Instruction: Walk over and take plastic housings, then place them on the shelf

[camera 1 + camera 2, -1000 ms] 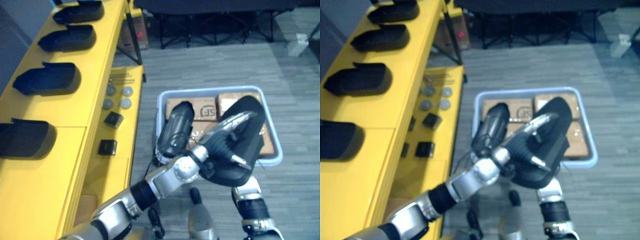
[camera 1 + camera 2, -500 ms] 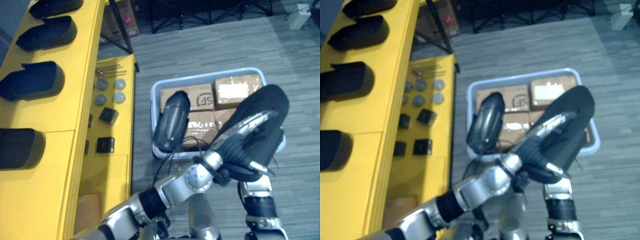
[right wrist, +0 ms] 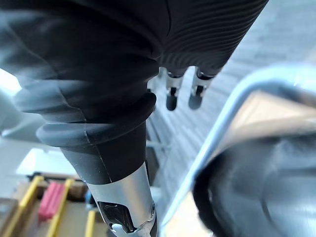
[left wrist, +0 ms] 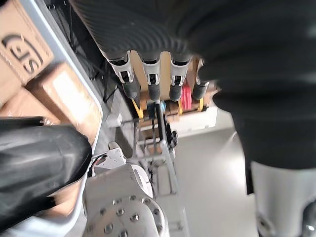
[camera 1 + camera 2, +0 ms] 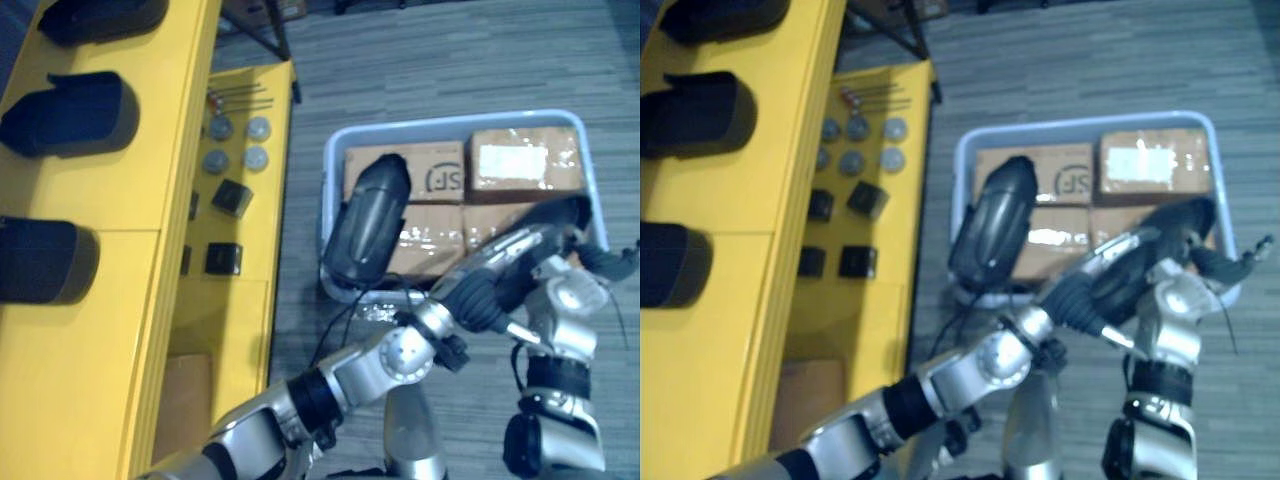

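Observation:
A black plastic housing [image 5: 556,218] sits low over the right front corner of a pale blue bin [image 5: 335,170], between my two hands. My left hand [image 5: 487,290] reaches across from the lower left and lies along its near side with straight fingers [image 4: 150,81]. From the right, my right hand [image 5: 597,262] meets the housing, its fingers [image 3: 180,96] also straight. In the wrist views this housing [image 4: 39,163] shows dark beside the bin's rim [image 3: 232,113]. A second housing [image 5: 365,230] leans on the bin's left side. More black housings [image 5: 70,112] rest on the yellow shelf [image 5: 120,330].
Taped cardboard boxes [image 5: 520,160] fill the bin. On the shelf's lower ledge lie grey discs [image 5: 235,145] and small black blocks [image 5: 225,258]. Grey plank floor surrounds the bin, and the shelf runs along the left.
The camera has shifted and now looks down more steeply. The housing between my hands has come down from in front of the camera to the bin's right front corner.

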Robot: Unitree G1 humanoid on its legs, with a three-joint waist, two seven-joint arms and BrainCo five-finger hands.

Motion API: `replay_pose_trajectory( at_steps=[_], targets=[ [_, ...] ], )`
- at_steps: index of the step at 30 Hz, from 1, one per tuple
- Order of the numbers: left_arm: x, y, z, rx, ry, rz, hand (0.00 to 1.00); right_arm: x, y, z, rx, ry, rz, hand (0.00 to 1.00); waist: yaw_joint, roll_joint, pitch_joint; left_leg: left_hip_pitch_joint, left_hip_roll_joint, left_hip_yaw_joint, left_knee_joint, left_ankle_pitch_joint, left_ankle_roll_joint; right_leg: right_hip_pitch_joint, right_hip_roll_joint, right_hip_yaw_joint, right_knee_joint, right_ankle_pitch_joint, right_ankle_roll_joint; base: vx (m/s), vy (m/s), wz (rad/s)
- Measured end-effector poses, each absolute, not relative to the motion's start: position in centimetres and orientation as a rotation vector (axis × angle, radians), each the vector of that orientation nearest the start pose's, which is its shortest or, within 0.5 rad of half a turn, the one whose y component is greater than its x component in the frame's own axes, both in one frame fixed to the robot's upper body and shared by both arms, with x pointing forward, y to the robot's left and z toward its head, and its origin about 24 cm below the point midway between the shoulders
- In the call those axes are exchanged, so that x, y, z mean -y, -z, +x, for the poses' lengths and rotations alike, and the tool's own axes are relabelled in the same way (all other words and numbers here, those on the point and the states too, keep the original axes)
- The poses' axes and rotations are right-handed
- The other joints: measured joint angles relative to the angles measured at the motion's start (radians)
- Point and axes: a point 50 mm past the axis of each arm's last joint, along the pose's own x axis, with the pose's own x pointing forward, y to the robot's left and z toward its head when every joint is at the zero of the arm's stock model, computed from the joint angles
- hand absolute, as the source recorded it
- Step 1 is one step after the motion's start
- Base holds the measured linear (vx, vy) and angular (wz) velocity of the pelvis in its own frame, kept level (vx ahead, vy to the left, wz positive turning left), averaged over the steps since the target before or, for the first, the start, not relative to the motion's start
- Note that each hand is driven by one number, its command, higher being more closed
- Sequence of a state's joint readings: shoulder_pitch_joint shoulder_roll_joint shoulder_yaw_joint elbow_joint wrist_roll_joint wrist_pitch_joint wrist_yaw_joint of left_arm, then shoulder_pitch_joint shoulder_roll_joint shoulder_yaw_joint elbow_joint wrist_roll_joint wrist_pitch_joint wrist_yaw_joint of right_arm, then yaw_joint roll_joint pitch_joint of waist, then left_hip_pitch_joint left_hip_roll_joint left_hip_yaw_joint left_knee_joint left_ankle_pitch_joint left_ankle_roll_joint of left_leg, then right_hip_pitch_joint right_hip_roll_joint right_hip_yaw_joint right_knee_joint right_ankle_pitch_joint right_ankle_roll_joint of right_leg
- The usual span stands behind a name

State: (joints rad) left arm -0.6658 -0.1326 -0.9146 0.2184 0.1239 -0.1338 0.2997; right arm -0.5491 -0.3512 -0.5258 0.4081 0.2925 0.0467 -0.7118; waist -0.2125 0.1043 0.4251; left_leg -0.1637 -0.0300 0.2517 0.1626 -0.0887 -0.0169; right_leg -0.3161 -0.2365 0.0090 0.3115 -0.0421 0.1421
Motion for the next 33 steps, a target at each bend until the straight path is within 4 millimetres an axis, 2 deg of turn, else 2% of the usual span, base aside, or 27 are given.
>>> replay_pose_trajectory(
  at_steps=[3, 8, 15, 19, 21, 26, 30, 33],
  targets=[
    [10.1, -15.9, 22.5, 0.674, 0.793, 0.219, 0.0, 34.6, -14.7, 30.5, 0.208, 1.125, 0.373, 0.0, 0.02, 0.019, 0.013, -0.051, -0.003, -0.017, 0.042, -0.016, 0.0, -0.028, -0.011, -0.011, 0.017, -0.003, 0.004, -0.05, 0.018, 0.19],
    [10.3, -16.6, 22.5, 0.707, 0.801, 0.232, 0.0, 35.6, -14.8, 30.4, 0.208, 1.132, 0.397, 0.0, 0.033, 0.034, 0.037, -0.086, -0.018, -0.02, 0.062, -0.017, 0.003, -0.065, -0.029, -0.008, 0.044, -0.01, 0.015, -0.02, 0.02, 0.08],
    [10.2, -16.8, 22.5, 0.727, 0.774, 0.206, 0.0, 35.7, -14.7, 30.5, 0.212, 1.127, 0.396, 0.0, 0.038, 0.037, 0.041, -0.102, -0.018, -0.018, 0.089, -0.026, 0.005, -0.073, -0.032, -0.007, 0.051, -0.013, 0.018, 0.0, 0.006, 0.02],
    [10.0, -17.2, 22.4, 0.746, 0.759, 0.183, 0.0, 35.6, -15.3, 30.3, 0.252, 1.146, 0.384, 0.0, 0.044, 0.037, 0.041, -0.101, -0.018, -0.017, 0.092, -0.027, 0.006, -0.078, -0.033, -0.005, 0.065, -0.019, 0.016, 0.0, 0.0, 0.0],
    [9.7, -17.8, 22.4, 0.761, 0.734, 0.155, 0.0, 34.9, -17.2, 30.0, 0.34, 1.141, 0.316, 0.0, 0.046, 0.036, 0.041, -0.099, -0.018, -0.01, 0.093, -0.027, 0.006, -0.086, -0.032, 0.0, 0.08, -0.025, 0.015, -0.02, -0.026, -0.07],
    [8.0, -20.0, 23.1, 0.765, 0.659, 0.01, 0.0, 33.8, -19.9, 28.8, 0.472, 1.114, 0.104, 0.0, 0.046, 0.031, 0.044, -0.088, -0.015, 0.002, 0.092, -0.027, 0.006, -0.086, -0.028, 0.014, 0.086, -0.026, 0.014, -0.01, -0.005, -0.07],
    [5.7, -20.0, 24.7, 0.655, 0.592, -0.125, 0.0, 33.3, -19.8, 28.9, 0.41, 1.02, -0.146, 0.0, 0.044, 0.023, 0.05, -0.085, -0.014, 0.002, 0.091, -0.028, 0.008, -0.084, -0.029, 0.016, 0.093, -0.026, 0.014, -0.01, 0.0, -0.01],
    [3.5, -18.2, 26.3, 0.504, 0.572, -0.155, 0.0, 32.8, -19.1, 29.1, 0.31, 0.893, -0.338, 0.0, 0.041, 0.011, 0.057, -0.111, -0.006, -0.015, 0.121, -0.037, 0.007, -0.085, -0.028, -0.007, 0.093, -0.026, 0.014, -0.03, -0.016, 0.17]
  ],
)
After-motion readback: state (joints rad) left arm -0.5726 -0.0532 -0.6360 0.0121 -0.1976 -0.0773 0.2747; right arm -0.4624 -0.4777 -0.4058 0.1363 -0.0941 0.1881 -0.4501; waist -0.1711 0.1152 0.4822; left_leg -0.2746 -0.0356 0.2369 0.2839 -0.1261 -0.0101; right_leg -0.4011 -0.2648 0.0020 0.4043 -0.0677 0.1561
